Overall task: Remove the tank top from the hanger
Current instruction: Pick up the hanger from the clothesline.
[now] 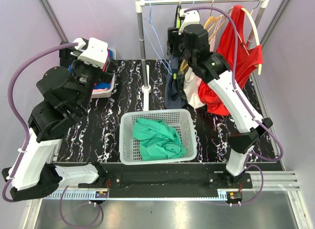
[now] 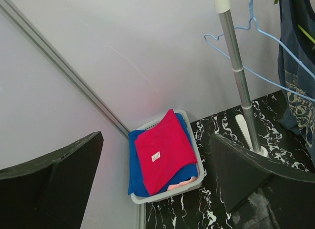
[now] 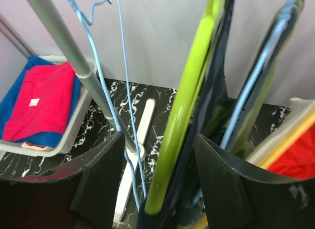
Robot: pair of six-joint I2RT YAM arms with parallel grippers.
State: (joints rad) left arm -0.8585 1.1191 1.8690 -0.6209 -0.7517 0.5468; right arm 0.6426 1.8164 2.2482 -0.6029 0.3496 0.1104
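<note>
A navy tank top [image 1: 174, 88] hangs on a lime-green hanger [image 1: 177, 19] at the left part of the clothes rack. In the right wrist view the green hanger arm [image 3: 189, 101] and the navy fabric [image 3: 211, 106] run down between my fingers. My right gripper [image 3: 157, 175] is open around them, up at the rack [image 1: 176, 42]. My left gripper [image 2: 157, 179] is open and empty, at the back left of the table [image 1: 109, 66], well away from the tank top [image 2: 295, 66].
A white basket [image 1: 125, 140] holding a green garment [image 1: 160, 138] sits at front centre. A red garment [image 1: 236, 47] hangs on a cream hanger to the right. An empty blue wire hanger [image 2: 256, 71] hangs by the rack pole [image 2: 236, 71]. A tray [image 2: 167, 192] holds folded red and blue clothes.
</note>
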